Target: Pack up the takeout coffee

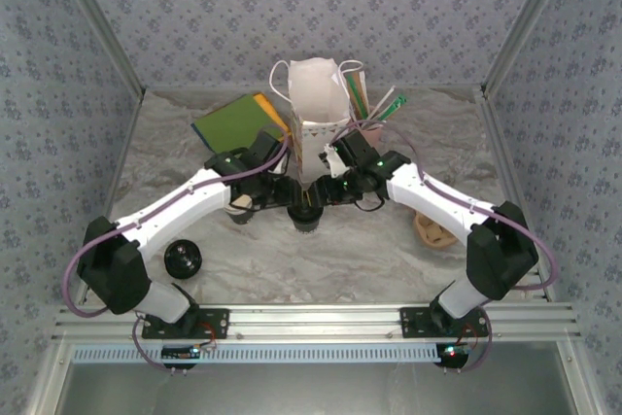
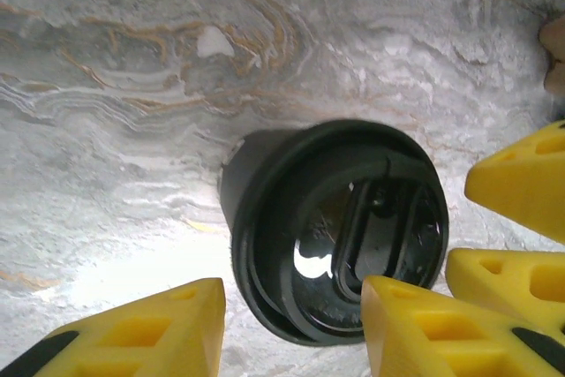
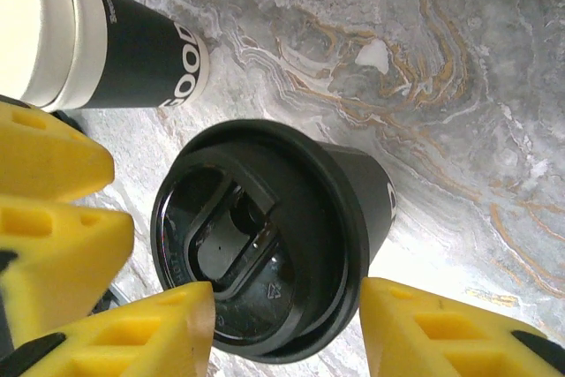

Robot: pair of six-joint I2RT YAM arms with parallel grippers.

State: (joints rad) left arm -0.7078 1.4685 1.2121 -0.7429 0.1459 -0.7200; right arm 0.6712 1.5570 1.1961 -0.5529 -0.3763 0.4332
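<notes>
The takeout coffee (image 1: 306, 219), a small dark cup with a round black lid, stands on the marble table just in front of the white paper bag (image 1: 319, 114). Both arms meet over it. In the left wrist view the takeout coffee (image 2: 340, 227) lies between the yellow fingers of my left gripper (image 2: 291, 333); the jaws are open, with a clear gap on the left side. In the right wrist view the takeout coffee (image 3: 265, 236) sits between the fingers of my right gripper (image 3: 282, 333), also open, its left fingertip over the lid's edge. My left gripper (image 1: 290, 203) and right gripper (image 1: 326, 199) nearly touch.
A second cup (image 3: 115, 50) with a black sleeve stands close to the left of the coffee, by the left arm (image 1: 240, 206). A loose black lid (image 1: 183, 259) lies near left. Green and orange sheets (image 1: 238, 121) and straws (image 1: 374, 104) flank the bag. A pastry (image 1: 434, 230) lies right.
</notes>
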